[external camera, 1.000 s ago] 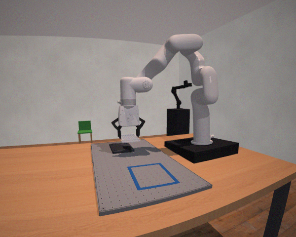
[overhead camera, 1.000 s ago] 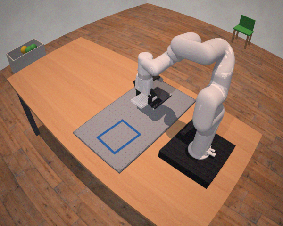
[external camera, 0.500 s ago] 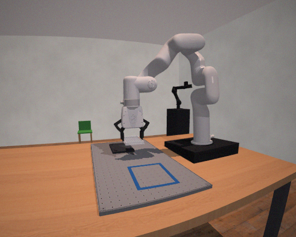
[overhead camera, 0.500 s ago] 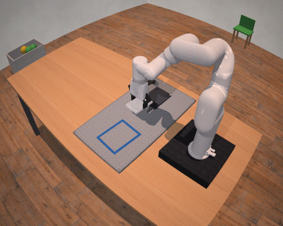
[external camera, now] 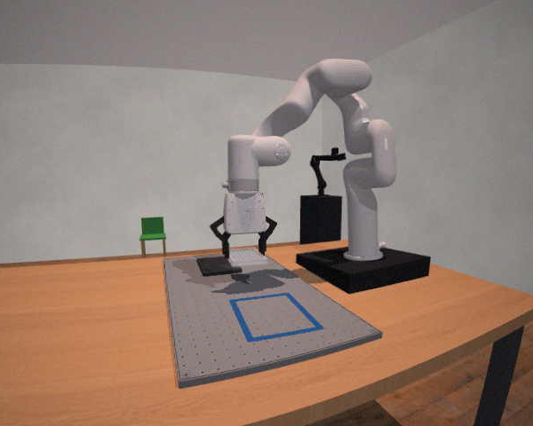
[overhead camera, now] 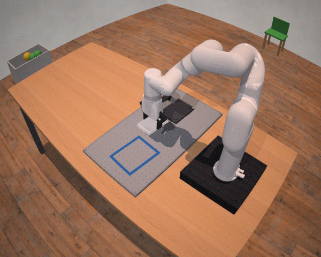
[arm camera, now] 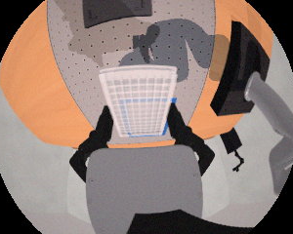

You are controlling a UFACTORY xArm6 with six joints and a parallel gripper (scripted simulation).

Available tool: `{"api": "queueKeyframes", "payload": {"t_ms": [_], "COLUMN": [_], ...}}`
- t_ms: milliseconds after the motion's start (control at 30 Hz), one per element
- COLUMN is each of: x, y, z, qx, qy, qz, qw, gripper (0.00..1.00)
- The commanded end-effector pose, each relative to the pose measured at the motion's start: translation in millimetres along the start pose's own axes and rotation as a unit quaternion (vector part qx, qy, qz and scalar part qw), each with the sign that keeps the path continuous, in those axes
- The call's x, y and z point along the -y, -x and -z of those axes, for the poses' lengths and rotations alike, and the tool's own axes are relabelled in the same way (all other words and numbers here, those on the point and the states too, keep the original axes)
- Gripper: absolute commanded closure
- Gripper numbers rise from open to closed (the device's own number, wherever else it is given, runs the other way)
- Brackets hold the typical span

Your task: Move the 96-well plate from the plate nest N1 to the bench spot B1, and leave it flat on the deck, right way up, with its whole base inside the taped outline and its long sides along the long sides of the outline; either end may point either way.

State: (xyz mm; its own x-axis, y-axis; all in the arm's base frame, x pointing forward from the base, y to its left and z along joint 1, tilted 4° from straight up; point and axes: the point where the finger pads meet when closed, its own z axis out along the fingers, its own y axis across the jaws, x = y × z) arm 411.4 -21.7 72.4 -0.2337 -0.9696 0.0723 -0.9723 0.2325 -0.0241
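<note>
Gripper clamps plate, seemingly above deck

The top view looks steeply down on the bench from afar, the exterior view faces it low from 6 o'clock, and the wrist camera peers obliquely past the fingers, all sharing the blue outline.

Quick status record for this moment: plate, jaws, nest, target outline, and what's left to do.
plate: 96-well plate held off the deck, level, wells up
gripper: gripper, jaws shut on the plate's two sides
nest: plate nest N1 vacated, behind the plate
target: blue taped outline B1 on the grey deck, nothing inside it
position: plate between nest and outline, not yet over the outline
remaining: carry over B1, lower, release
</note>
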Motion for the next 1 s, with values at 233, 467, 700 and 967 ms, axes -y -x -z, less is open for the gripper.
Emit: {"api": "queueKeyframes", "payload": {"t_ms": [233,467,700,967], "x": [-3.8,-7.9,-10.9,-15.6], "y": [30.0,53.0,69.5,95.8], "z": [0.4,-0.4,-0.9,-1.8], "qx": [0.000,0.000,0.000,0.001], "qy": [-0.002,-0.002,-0.002,-0.002], "qz": [0.000,0.000,0.000,0.000], "qw": [1.000,1.000,1.000,1.000], "gripper": [1.00,1.00,1.00,1.00]}}
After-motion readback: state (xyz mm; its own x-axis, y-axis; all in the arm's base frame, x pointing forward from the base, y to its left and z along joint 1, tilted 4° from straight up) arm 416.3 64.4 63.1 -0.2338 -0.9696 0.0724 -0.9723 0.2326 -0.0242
